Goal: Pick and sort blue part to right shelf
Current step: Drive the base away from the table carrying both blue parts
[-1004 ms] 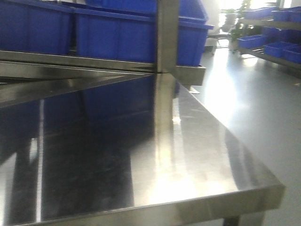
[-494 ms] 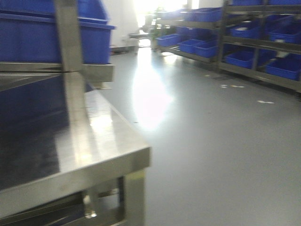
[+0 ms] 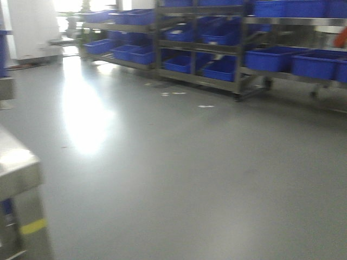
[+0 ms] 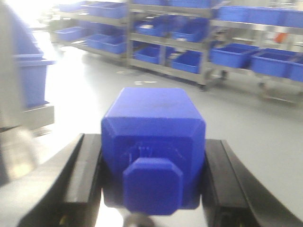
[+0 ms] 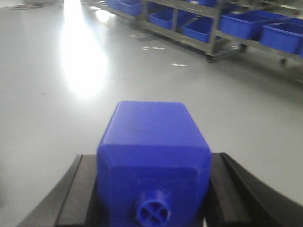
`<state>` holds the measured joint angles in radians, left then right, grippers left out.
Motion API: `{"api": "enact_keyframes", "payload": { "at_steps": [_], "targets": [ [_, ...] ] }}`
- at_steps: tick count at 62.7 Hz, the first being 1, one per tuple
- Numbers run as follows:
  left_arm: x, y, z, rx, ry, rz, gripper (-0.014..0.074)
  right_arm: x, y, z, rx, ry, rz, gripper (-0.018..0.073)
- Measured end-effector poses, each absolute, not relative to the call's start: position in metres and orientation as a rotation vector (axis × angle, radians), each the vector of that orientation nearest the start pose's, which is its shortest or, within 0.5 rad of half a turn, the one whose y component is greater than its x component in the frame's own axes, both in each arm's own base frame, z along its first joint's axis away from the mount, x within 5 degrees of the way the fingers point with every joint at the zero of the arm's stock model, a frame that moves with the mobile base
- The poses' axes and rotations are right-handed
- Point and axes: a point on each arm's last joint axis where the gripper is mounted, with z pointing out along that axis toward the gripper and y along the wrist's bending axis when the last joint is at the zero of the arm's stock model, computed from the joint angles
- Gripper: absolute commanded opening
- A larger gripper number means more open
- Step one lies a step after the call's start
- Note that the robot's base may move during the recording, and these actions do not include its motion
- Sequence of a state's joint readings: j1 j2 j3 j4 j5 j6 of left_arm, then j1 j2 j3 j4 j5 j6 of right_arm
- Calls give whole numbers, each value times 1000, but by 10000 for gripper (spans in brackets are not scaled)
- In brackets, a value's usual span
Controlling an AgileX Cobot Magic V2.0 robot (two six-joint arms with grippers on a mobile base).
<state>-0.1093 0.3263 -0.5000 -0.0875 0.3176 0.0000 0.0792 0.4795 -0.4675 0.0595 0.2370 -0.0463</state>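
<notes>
While a glossy grey floor runs from the steel table corner at near left to far-right shelf racks of blue bins, the left gripper clamps the blue part, long axis along its fingers, stub toward the wrist, and the right gripper likewise clamps a second blue part.

Front view is blurred: the steel table corner is clipped by the left edge, the orange thing on the right shelf is cut by the right edge and unidentifiable, and the white scraps on the floor are too small to read. Left wrist: the blue part hides the inner faces of the left gripper fingers, and the frame bottom cuts them off. Right wrist is the same: second blue part and right gripper fingers are clipped at the bottom, contact faces hidden.
</notes>
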Motion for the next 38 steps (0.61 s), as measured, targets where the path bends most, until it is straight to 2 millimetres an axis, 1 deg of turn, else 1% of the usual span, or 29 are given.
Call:
{"api": "enact_keyframes", "payload": {
  "at_steps": [38],
  "targets": [
    [72, -10, 331, 44, 1628, -168, 228, 105, 9, 313, -67, 1733, 78, 330]
  ]
}}
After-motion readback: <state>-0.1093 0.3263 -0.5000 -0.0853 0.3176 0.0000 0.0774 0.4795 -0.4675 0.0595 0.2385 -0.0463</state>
